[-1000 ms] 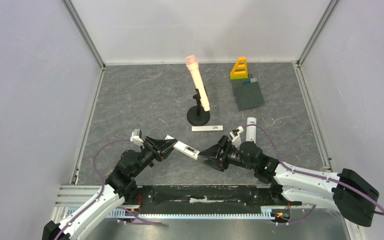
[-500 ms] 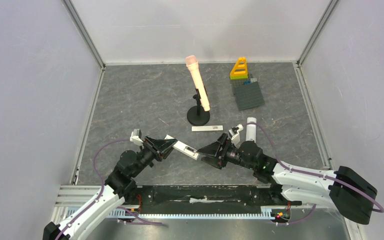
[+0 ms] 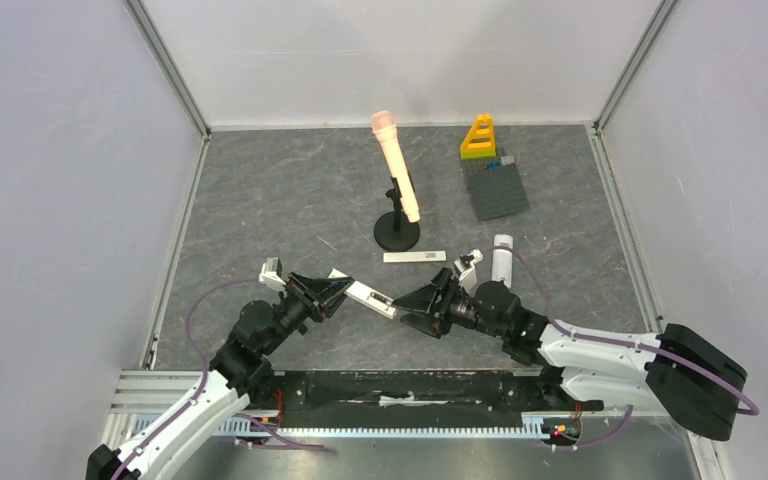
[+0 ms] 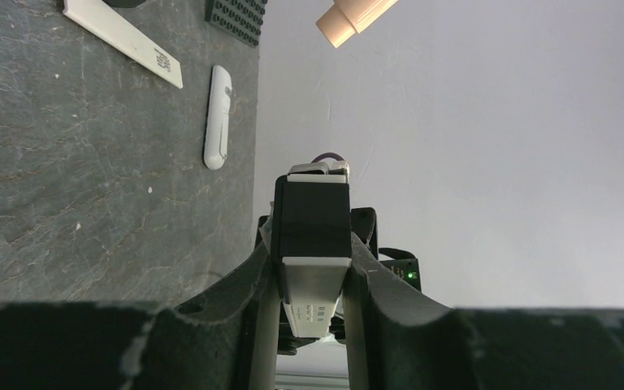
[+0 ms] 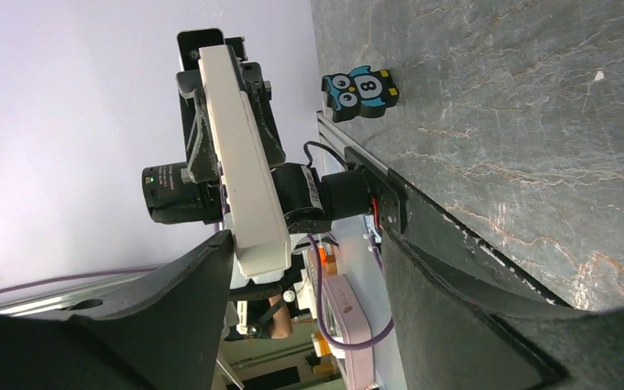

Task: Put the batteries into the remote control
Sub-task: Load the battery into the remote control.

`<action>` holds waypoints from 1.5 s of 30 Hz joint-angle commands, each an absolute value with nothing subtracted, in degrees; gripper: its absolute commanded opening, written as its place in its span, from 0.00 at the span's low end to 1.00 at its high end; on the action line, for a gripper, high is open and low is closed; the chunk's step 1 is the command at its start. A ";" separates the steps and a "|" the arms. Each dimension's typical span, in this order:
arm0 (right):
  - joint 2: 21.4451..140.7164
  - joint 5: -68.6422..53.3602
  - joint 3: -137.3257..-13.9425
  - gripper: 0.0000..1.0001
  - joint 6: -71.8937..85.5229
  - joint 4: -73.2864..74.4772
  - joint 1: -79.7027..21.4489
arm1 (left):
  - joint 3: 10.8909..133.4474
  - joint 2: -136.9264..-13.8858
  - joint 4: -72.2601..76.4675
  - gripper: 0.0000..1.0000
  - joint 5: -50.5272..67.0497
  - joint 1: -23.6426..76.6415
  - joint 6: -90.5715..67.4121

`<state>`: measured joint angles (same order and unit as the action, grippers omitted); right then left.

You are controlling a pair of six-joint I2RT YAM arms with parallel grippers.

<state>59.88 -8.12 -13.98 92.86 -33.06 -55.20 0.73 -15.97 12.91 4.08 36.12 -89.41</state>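
My left gripper [image 3: 335, 292] is shut on a white remote control [image 3: 365, 295] and holds it off the table, pointing right. In the left wrist view the remote control [image 4: 313, 280] sits clamped between both fingers, with a black section [image 4: 310, 215] on its near half. My right gripper [image 3: 412, 302] is open at the remote's free end. In the right wrist view the remote control [image 5: 242, 171] lies against the left finger [image 5: 187, 292], with a wide gap to the other. No batteries show in any view.
A thin white strip [image 3: 414, 257] and a second white remote [image 3: 502, 258] lie just behind the grippers. A peach microphone on a black stand [image 3: 397, 232], a dark brick plate [image 3: 497, 190] and a yellow triangle [image 3: 478, 137] stand farther back. An owl block [image 5: 361, 92] lies on the table.
My right arm has crept a little to the left, toward the remote's free end. The left arm and the remote have stayed still.
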 commanded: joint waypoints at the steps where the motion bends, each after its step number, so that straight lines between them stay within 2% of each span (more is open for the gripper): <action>1: 61.45 -8.46 -16.05 0.67 92.79 -33.34 -54.93 | -2.62 -15.56 18.87 0.02 4.62 36.23 -90.02; 8: 62.56 -6.42 -18.71 0.64 90.02 -24.55 -54.93 | -1.84 -15.25 25.80 0.02 6.72 36.23 -80.77; 12: 64.63 -4.99 -23.43 0.57 85.85 -15.20 -54.95 | -1.07 -14.98 27.68 0.02 8.81 36.21 -72.05; 22: 64.74 2.11 -28.93 0.56 78.92 -0.11 -54.93 | -1.10 -11.79 23.91 0.02 5.83 36.21 -66.38; 27: 62.98 1.86 -28.84 0.61 77.67 1.50 -54.93 | -0.20 -11.17 19.00 0.02 4.98 36.21 -64.05; 33: 58.51 1.14 -27.75 0.75 75.95 0.44 -54.97 | -0.19 -10.81 16.64 0.02 3.55 36.21 -62.01; 36: 55.82 1.42 -27.16 0.79 75.12 -1.91 -54.93 | -0.22 -11.05 16.10 0.02 3.39 36.22 -61.39; 45: 55.49 -1.31 -29.40 0.84 64.29 -4.90 -54.95 | -0.18 -11.25 16.39 0.02 6.17 36.21 -59.33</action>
